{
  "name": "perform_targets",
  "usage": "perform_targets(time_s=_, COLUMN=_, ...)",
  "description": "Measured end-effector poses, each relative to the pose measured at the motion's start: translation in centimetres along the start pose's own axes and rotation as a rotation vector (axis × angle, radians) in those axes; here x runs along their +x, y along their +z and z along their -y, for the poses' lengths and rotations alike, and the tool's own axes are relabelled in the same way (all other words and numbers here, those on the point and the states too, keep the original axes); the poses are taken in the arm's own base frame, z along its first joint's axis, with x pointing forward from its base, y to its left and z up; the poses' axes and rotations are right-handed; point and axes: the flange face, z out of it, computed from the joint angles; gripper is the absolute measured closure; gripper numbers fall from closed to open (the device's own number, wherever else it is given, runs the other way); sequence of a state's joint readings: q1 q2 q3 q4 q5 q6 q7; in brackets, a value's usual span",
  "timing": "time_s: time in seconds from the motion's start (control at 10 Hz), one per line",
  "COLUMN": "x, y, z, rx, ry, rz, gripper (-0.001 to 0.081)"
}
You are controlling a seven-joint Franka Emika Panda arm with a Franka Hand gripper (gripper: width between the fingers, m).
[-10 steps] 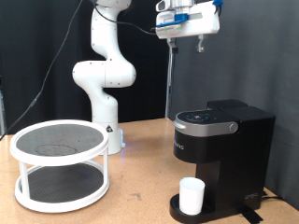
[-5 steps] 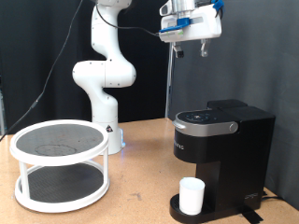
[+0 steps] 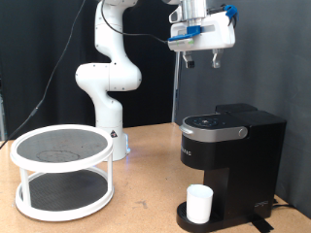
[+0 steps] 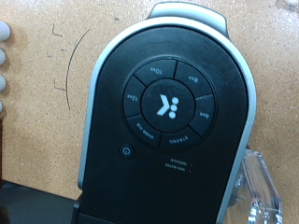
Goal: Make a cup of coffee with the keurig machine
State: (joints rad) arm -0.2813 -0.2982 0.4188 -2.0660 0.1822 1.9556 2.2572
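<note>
Tabletop point(image 3: 146, 199) of brown wood carries every item in the exterior view. A white two-tier round rack point(image 3: 62, 171) with dark mesh shelves stands toward that view's left. The white arm point(image 3: 110, 68) rises behind it from a base at the table's rear.

The keurig machine point(image 3: 233, 155) stands at the exterior view's right, upright, lid down. Its silver-rimmed top panel point(image 4: 173, 103) faces upward. In the wrist view the panel fills most of the picture, showing a ring of wedge-shaped buttons around a central mark and a small power symbol beside them. A clear plastic part point(image 4: 262, 191), possibly the water tank, shows at one edge of the wrist view.

The cup point(image 3: 200, 203) stands upright on the machine's round drip base point(image 3: 204, 216), directly beneath the overhanging brew head. It touches nothing but the base.

The gripper point(image 3: 202, 60) hangs high near the exterior view's top, fingers pointing down, well above the machine and apart from it. The fingers stand apart with nothing between them; the gripper is fully open. No finger shows in the wrist view.

Governing relation: the top panel lies straight below the gripper, along the line of the fingers, slightly toward the exterior view's right. The gap is vertical. The cup sits lower still, under the brew head.
</note>
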Motion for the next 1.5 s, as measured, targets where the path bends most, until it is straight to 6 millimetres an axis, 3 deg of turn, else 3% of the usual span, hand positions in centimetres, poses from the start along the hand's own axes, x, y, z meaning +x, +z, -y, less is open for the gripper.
perform_targets(time_s=0.6, x=-0.6, y=2.7, z=1.0, rx=-0.016, ry=-0.029, rz=-0.050, gripper=0.0072)
perform_targets(time_s=0.7, x=-0.7, y=3.2, z=1.0, rx=-0.017, ry=-0.036, rz=-0.058, gripper=0.0177)
perform_targets(time_s=0.8, x=-0.8, y=3.9, z=1.0, rx=-0.016, ry=-0.043, rz=-0.061, gripper=0.0353)
perform_targets(time_s=0.9, x=-0.9, y=4.5, z=1.0, rx=-0.014, ry=-0.047, rz=-0.062, gripper=0.0353)
perform_targets(time_s=1.0, x=-0.9, y=5.2, z=0.9, rx=-0.010, ry=-0.050, rz=-0.067, gripper=0.0540)
perform_targets(time_s=1.1, x=-0.9, y=6.0, z=0.8, rx=-0.006, ry=-0.053, rz=-0.076, gripper=0.0540)
perform_targets(time_s=1.2, x=-1.0, y=6.8, z=0.7, rx=-0.004, ry=-0.053, rz=-0.082, gripper=0.0718)
perform_targets(time_s=1.5, x=-0.8, y=8.9, z=0.4, rx=-0.003, ry=-0.045, rz=-0.098, gripper=0.0790)
